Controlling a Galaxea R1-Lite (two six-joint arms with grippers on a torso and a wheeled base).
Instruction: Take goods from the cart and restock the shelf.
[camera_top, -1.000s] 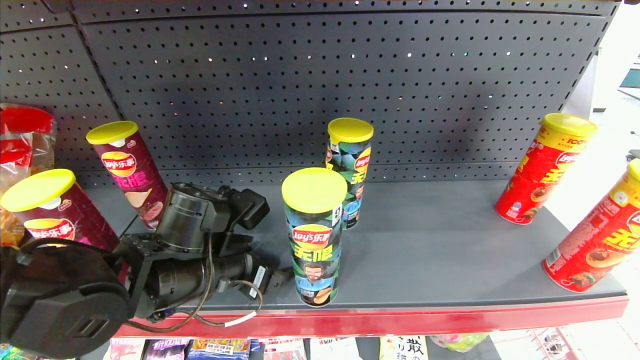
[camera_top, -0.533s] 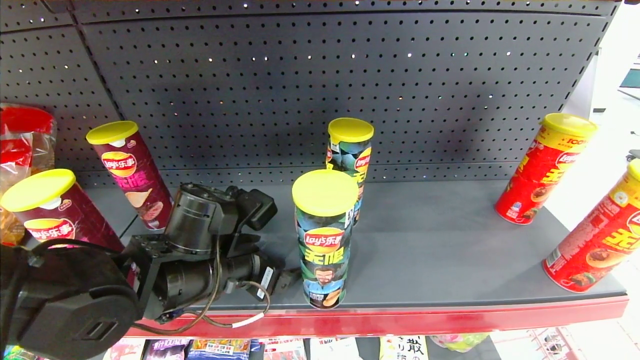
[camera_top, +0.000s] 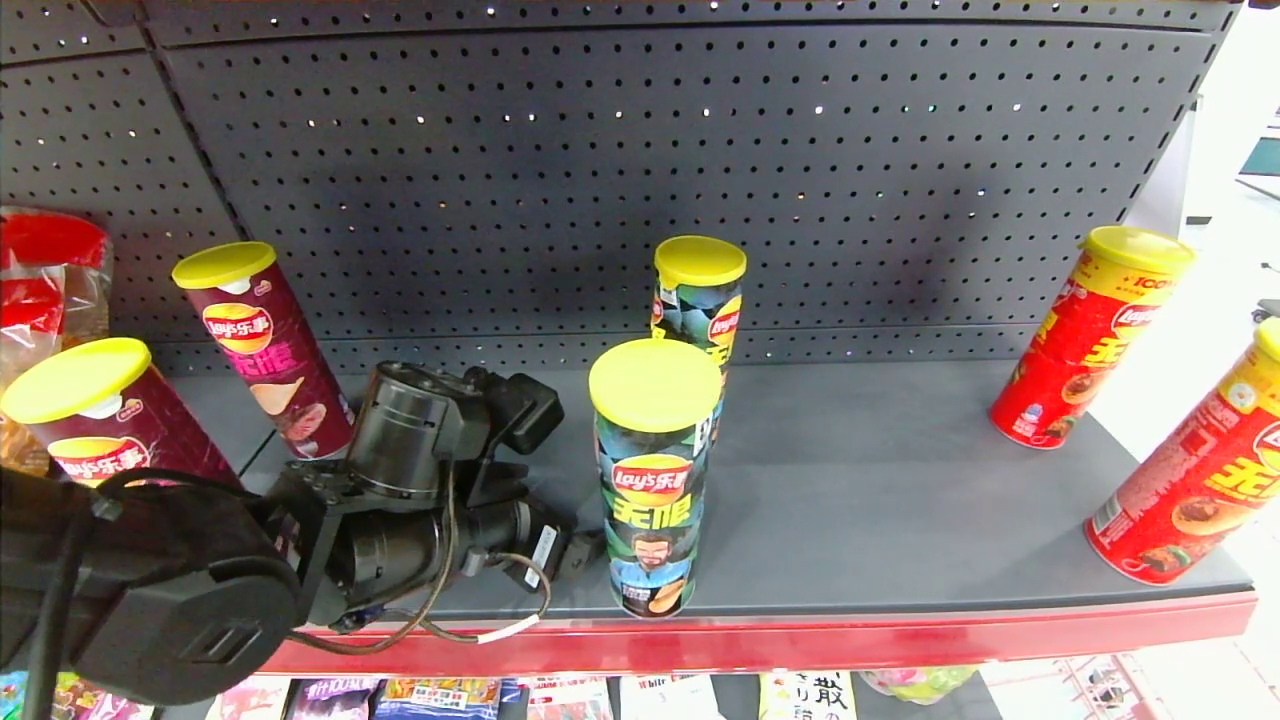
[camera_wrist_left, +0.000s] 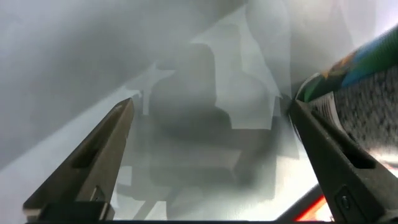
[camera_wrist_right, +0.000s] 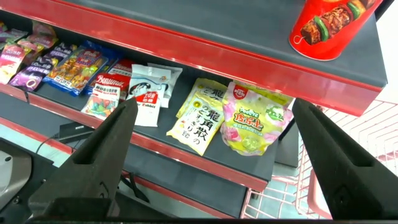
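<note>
The left arm (camera_top: 400, 500) lies low and stretched forward, its wrist angled toward the robot's right. The left gripper (camera_wrist_left: 210, 104) has its two fingers spread wide apart. The right gripper (camera_wrist_right: 214, 102) points forward and down, its fingers likewise spread wide.

This is a shop aisle: a grey display shelf (camera_top: 900, 500) with a red front edge and a perforated metal back panel (camera_top: 600, 150) carries upright crisp canisters, a green canister (camera_top: 650, 480) just beside the left gripper (camera_top: 585, 548), and snack packets (camera_wrist_right: 202, 118) fill the tier below it.
</note>
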